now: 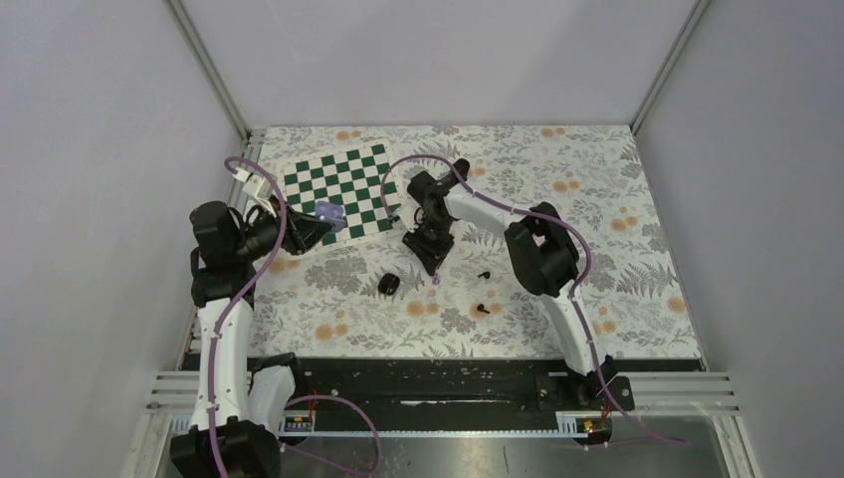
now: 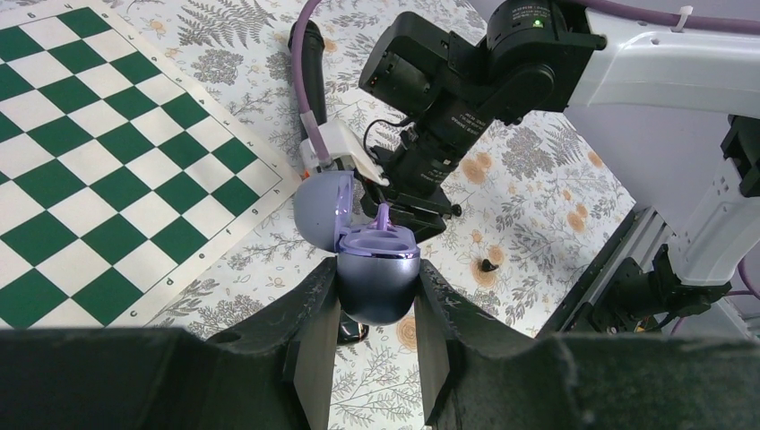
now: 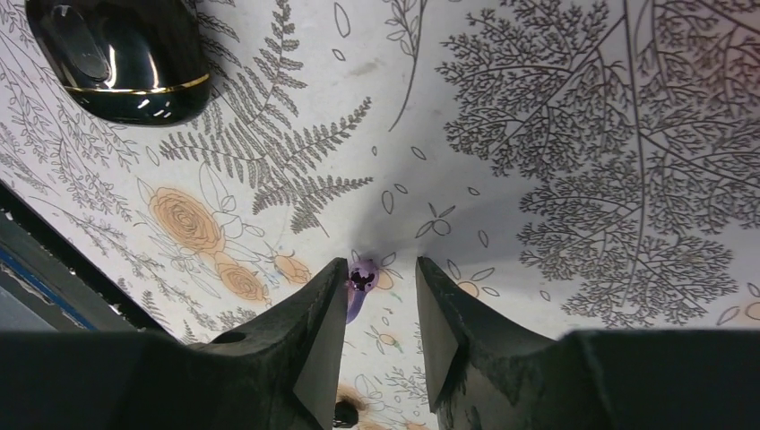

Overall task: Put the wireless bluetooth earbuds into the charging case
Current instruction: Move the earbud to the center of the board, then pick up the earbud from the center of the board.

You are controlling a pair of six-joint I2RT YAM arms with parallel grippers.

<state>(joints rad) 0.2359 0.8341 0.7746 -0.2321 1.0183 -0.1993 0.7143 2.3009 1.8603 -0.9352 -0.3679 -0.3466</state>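
Chessboard (image 1: 338, 184) near purple case (image 2: 376, 278); black case (image 3: 116, 54) apart.

Top camera high at 6 o'clock, looking down. Wrist cameras close over worktop (image 3: 556, 134); left wrist, top share checkerboard (image 2: 99, 152).

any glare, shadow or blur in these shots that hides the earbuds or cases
Right wrist view: bright glare streaks the glossy black rounded case, and a soft shadow lies around the pale purple earbud between the dark, blurred fingers of the right gripper. Left wrist view: the open pale purple charging case shows mild sheen but is sharp. Top external view: even light, no glare.
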